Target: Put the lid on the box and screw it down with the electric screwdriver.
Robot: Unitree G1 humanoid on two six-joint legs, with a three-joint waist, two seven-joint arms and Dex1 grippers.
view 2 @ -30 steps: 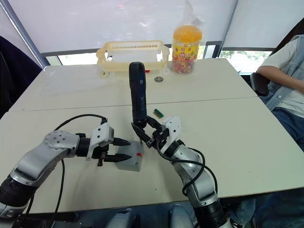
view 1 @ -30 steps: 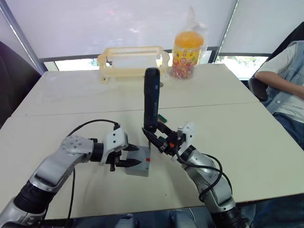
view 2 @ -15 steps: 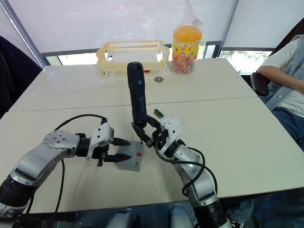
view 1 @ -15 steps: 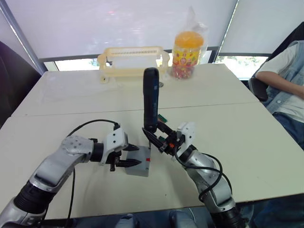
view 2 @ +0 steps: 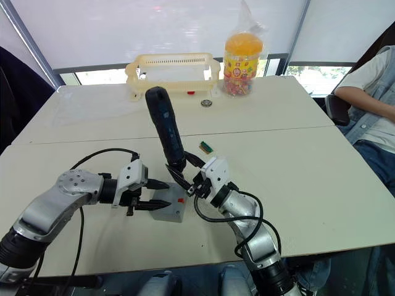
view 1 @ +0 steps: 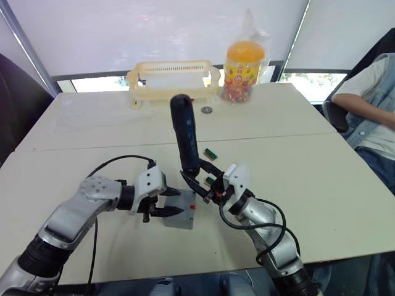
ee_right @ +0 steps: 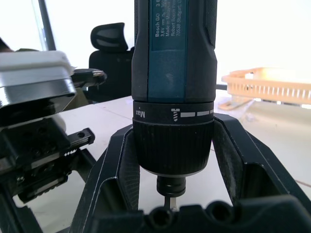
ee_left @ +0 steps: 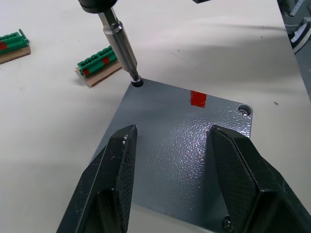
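The lid (ee_left: pixel 180 141) sat on the box (view 1: pixel 179 217) near the table's (view 1: pixel 321 179) front edge. We kept our left gripper (ee_left: pixel 172 184) spread open over it, holding nothing. Our right gripper (ee_right: pixel 172 160) clamped the electric screwdriver (view 2: pixel 165 135), tilted left, its bit (ee_left: pixel 121 48) in a corner screw hole beside green blocks (ee_left: pixel 97 65).

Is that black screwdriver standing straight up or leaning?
Leaning. The electric screwdriver tilts toward the robot's left, its bit sitting in a corner hole of the lid.
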